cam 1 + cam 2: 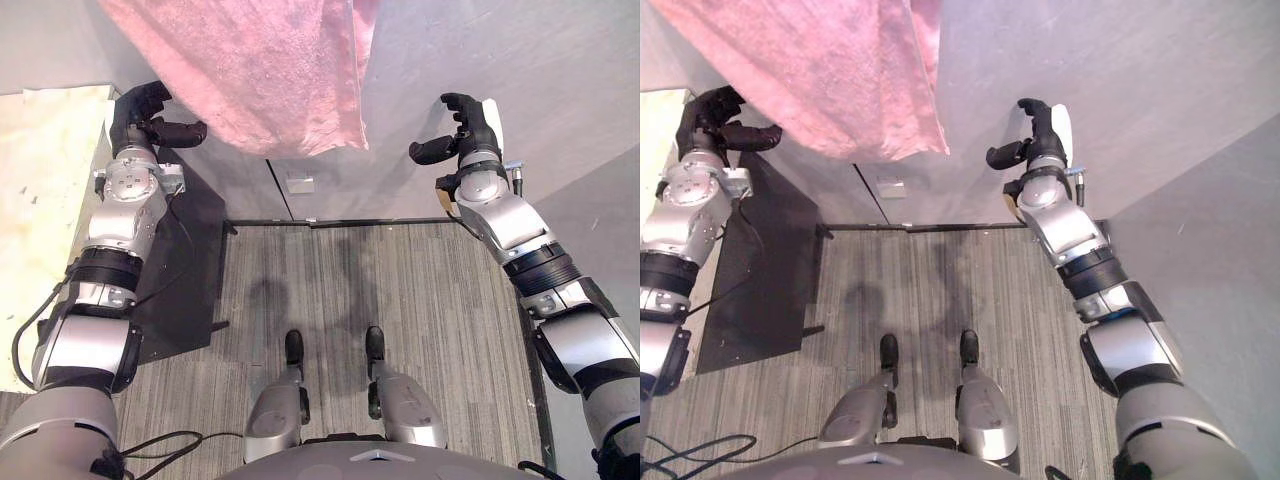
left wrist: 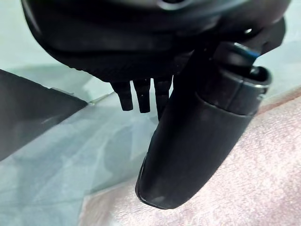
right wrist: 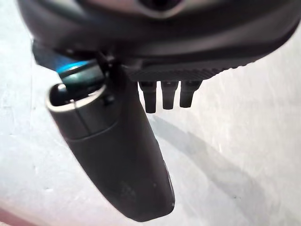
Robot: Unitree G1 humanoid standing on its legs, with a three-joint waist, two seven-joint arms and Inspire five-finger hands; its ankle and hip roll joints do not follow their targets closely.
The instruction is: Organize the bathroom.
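1. My left hand (image 1: 140,112) is raised at the left, close to the wall, its fingers bent loosely and its thumb pointing toward the middle. I see nothing held in it. In its own wrist view the thumb (image 2: 197,141) juts forward and the fingertips (image 2: 141,96) hang free behind it, with a gap between them.

2. Just beside that thumb hangs the pink towel (image 1: 260,70). From the head camera the thumb tip sits at the towel's lower left edge; I cannot tell whether it touches the cloth. In the left wrist view the pink cloth (image 2: 263,179) lies right past the thumb.

3. My right hand (image 1: 465,125) is up at the right, well apart from the towel, also loosely spread and empty. Its thumb points inward toward the towel, and a white cover shows on the hand's outer side. In its own wrist view the thumb (image 3: 117,160) and fingertips (image 3: 162,96) stand apart over bare wall.

4. The towel hangs down the grey wall (image 1: 520,60) from above, its lower hem ending over a small pale plate (image 1: 299,184) on the wall.

5. Below, a striped grey carpet (image 1: 440,310) covers the floor, with the dark side of a table at the left and a cream sheet (image 1: 45,170) beyond it.
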